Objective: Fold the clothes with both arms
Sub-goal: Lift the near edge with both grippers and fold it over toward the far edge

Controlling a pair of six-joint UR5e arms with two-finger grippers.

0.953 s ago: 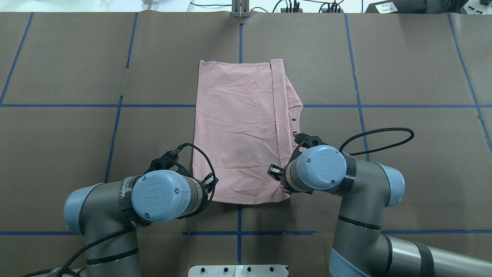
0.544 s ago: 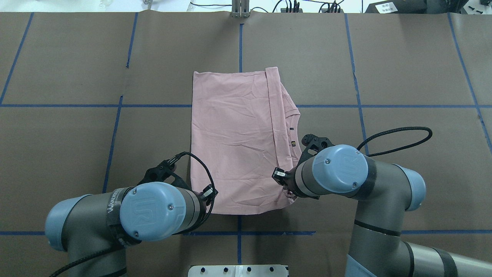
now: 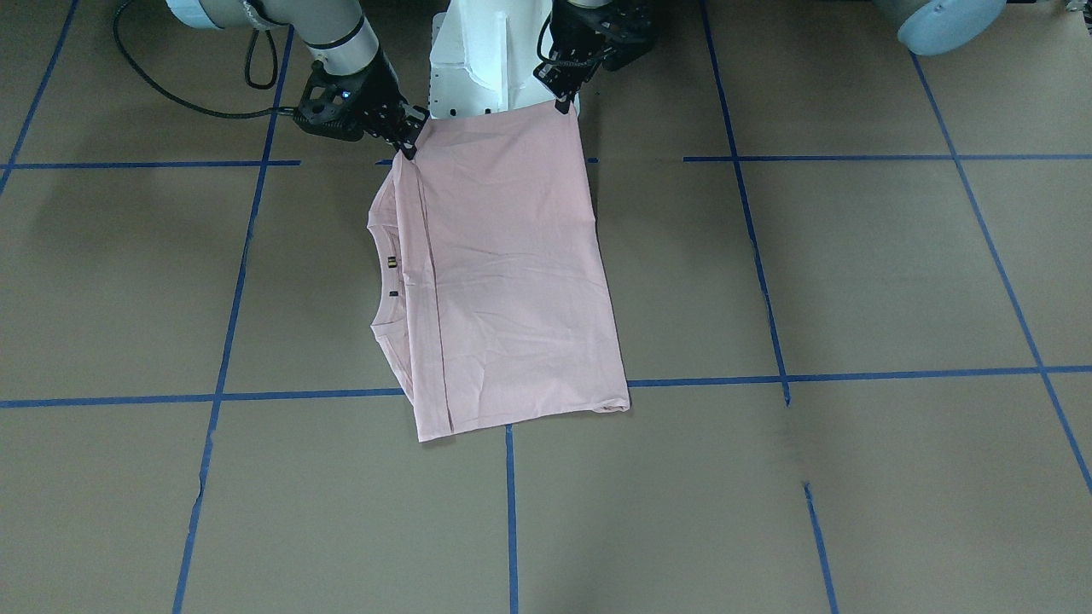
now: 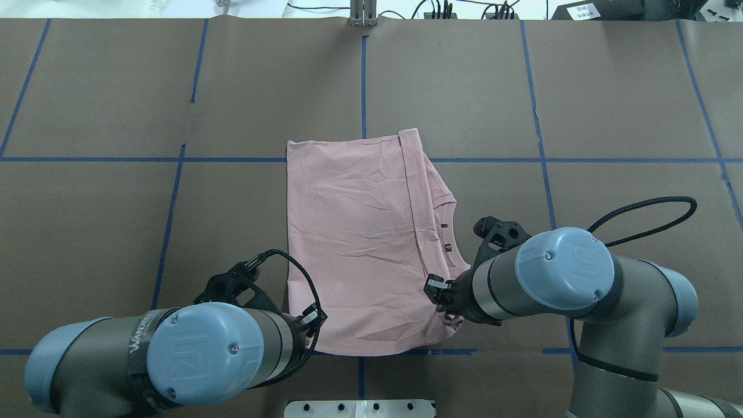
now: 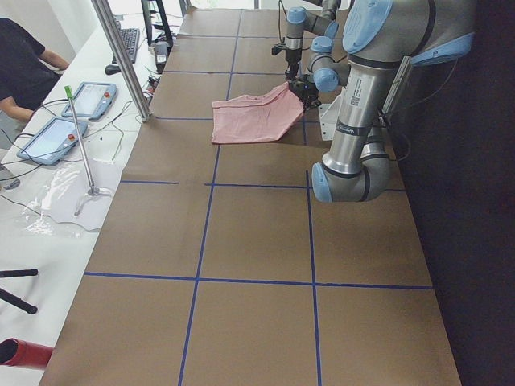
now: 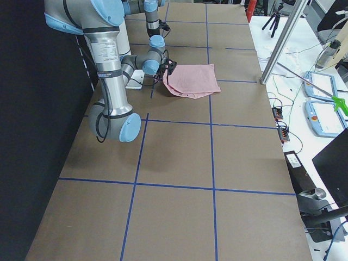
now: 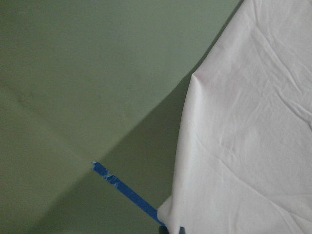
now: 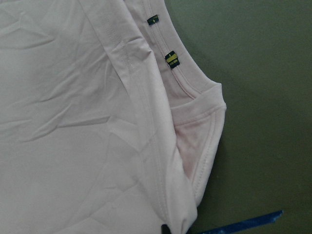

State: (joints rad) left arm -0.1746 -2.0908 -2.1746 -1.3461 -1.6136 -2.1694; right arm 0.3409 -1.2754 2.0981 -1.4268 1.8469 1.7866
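Our left gripper is pinched shut on one near corner of the pale pink T-shirt. Our right gripper is closed the same way on the other near corner. In the front-facing view each pair of black fingertips meets the cloth right at its corner, just in front of the white pedestal base.

We see the shirt folded into a long rectangle near the middle of the brown table, plain side up, with no print showing. Its near edge is held up off the surface. The left wrist camera shows the cloth hanging above its own shadow, and the exterior left view shows it rising towards the grippers. The far end lies flat on the table, across one of the blue tape lines.

A stitched hem band runs lengthwise down the shirt on our right side. Beyond it the ribbed neckline sticks out from under the top layer. Two small tags sit on that collar, a black-and-yellow tag and a smaller dark tag.

From overhead, our left arm and right arm flank the shirt's near end, their blue joint caps hiding most of the grippers. A black cable loops out from the right wrist.
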